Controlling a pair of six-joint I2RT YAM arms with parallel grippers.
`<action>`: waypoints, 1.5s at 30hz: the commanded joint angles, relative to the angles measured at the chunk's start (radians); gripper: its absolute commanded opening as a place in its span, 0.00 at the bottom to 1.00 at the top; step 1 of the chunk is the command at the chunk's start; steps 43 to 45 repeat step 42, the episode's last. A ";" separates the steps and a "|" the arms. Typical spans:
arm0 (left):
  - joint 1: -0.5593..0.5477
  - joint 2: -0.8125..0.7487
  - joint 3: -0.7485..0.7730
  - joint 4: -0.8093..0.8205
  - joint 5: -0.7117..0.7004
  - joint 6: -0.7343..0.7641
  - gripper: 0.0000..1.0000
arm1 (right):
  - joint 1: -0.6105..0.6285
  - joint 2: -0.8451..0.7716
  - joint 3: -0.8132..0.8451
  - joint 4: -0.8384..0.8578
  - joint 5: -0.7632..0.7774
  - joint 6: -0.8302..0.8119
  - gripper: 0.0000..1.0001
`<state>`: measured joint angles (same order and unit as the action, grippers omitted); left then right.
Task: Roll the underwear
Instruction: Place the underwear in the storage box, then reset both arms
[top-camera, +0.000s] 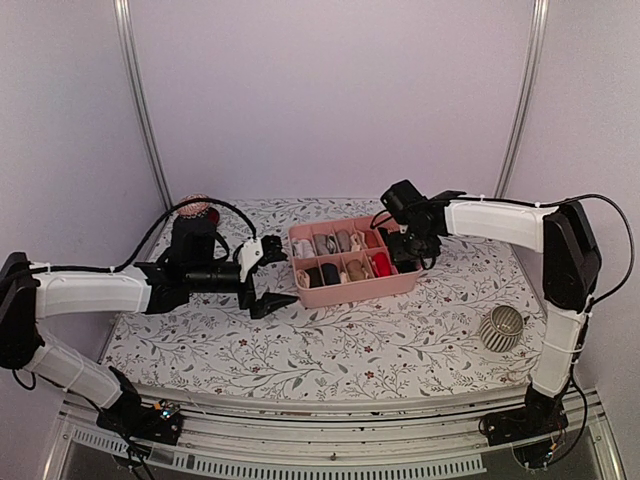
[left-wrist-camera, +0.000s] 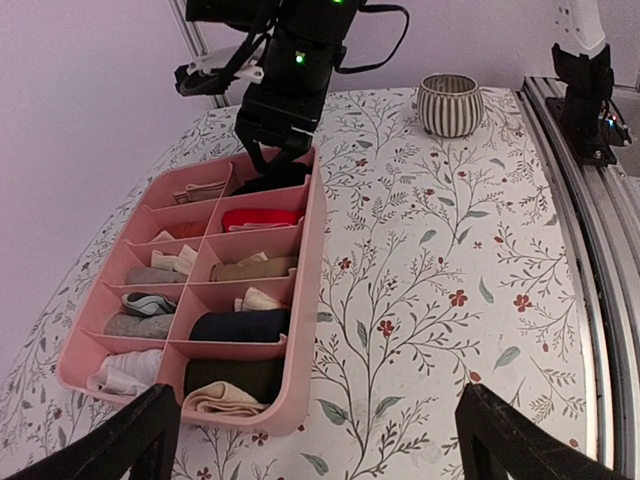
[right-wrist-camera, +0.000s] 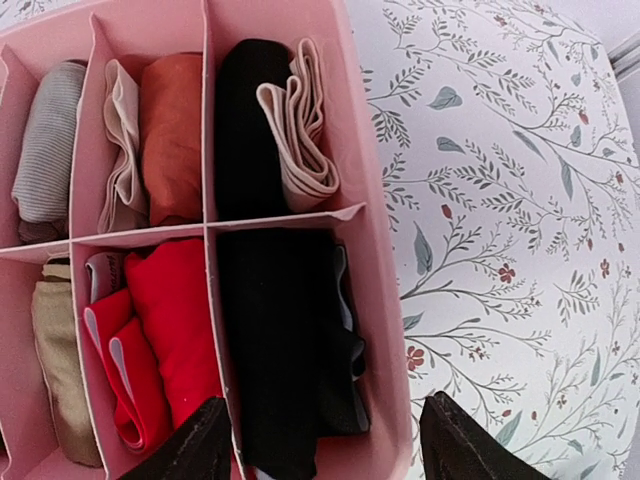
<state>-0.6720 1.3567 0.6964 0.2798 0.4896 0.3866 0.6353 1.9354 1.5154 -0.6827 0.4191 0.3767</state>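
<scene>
From above, the tray (top-camera: 350, 290) is seen in the middle of the table (top-camera: 330, 350). The left pincer (top-camera: 283, 272) is spread wide at the tray's left end with nothing in it, most likely so that it is out of the way. The right pincer (top-camera: 410, 250) is held over the right end, so the boxes there are hidden.

In the left wrist view, the left pincer (left-wrist-camera: 318, 392) is seen wide and empty, just before the tray. The right pincer is seen above the far box, where the black briefs (left-wrist-camera: 272, 181) are tucked. A cup (left-wrist-camera: 449, 103) is seen well apart.

In the right wrist view, the right pincer (right-wrist-camera: 325, 405) is opened wide, with nothing gripped, over the end box. The black briefs are packed there, rolled. The beige-band briefs (right-wrist-camera: 255, 120) are rolled in the next box. The rolls are likely stopped from opening by the walls. The job is judged nearly done.
</scene>
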 joint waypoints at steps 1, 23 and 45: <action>0.023 0.015 0.004 0.024 0.003 -0.030 0.99 | 0.021 -0.098 0.030 -0.038 0.071 -0.020 0.75; 0.425 -0.163 0.046 -0.047 -0.022 -0.248 0.99 | -0.002 -0.956 -0.748 0.507 0.110 -0.152 0.99; 0.597 -0.247 -0.238 0.236 -0.298 -0.291 0.99 | -0.003 -1.015 -0.933 0.620 0.231 -0.116 0.99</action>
